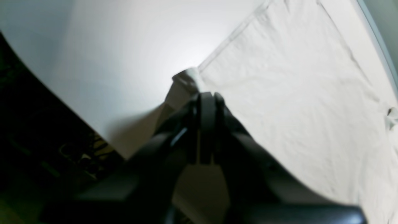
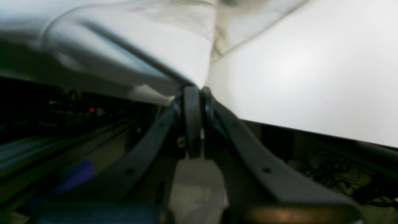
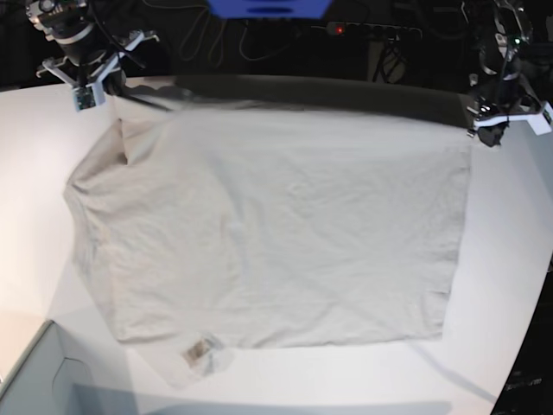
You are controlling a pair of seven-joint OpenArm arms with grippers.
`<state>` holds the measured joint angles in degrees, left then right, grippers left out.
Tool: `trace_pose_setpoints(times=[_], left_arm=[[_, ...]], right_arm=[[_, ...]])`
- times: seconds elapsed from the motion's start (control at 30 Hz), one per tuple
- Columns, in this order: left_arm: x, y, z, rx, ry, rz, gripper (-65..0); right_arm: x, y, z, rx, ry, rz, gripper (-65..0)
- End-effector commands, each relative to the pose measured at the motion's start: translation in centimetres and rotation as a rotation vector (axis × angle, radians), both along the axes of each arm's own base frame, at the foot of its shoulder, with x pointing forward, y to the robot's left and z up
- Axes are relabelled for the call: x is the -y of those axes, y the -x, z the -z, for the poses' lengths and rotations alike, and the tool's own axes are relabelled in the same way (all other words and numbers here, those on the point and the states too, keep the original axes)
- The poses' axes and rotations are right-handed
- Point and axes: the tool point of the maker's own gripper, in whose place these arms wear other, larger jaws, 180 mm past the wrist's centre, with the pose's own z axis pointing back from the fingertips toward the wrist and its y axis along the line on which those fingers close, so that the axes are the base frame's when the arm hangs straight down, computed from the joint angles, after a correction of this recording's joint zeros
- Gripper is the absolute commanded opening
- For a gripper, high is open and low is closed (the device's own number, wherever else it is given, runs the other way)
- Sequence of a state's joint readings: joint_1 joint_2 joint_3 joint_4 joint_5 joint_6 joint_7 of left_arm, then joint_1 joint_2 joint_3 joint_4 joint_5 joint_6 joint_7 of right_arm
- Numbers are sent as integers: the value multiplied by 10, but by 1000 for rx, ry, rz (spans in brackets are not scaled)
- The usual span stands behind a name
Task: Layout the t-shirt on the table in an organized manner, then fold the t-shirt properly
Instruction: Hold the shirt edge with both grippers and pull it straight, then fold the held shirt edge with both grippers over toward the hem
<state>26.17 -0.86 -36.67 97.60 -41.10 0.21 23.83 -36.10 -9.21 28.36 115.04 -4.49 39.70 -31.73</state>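
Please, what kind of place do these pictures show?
Probably a robotics lab or test bench, not a home. A large smooth white table carries only a light grey-beige cotton t-shirt, two robot arms stand at its far edge, and a black power strip with a red light and loose cables lie behind.

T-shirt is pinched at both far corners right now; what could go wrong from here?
The t-shirt is gripped only at thin corner tips by the left gripper and right gripper, so either could slip. The far edge is held up in the air near the table rim and could slide off. A sleeve near the right gripper looks folded under.
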Motion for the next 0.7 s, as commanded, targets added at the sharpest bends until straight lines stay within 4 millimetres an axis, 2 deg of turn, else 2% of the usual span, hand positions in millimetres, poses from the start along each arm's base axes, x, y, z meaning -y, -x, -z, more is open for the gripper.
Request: trace_pose_setpoints(times=[0.0, 0.1, 0.2, 0.43, 0.67], left_arm=[[-7, -8, -16, 51, -38, 4, -649], [-8, -19, -22, 77, -43, 5, -649], [-10, -21, -22, 76, -47, 3, -649], [-10, -43, -35, 136, -46, 1, -649], [-8, -68, -52, 203, -47, 10, -649]], right_arm=[[-4, -6, -8, 38, -8, -17, -650], [-11, -7, -5, 32, -22, -33, -650], [-22, -10, -5, 36, -40, -58, -650], [-19, -33, -13, 93, -34, -52, -650], [-19, -86, -39, 236, -29, -55, -650]])
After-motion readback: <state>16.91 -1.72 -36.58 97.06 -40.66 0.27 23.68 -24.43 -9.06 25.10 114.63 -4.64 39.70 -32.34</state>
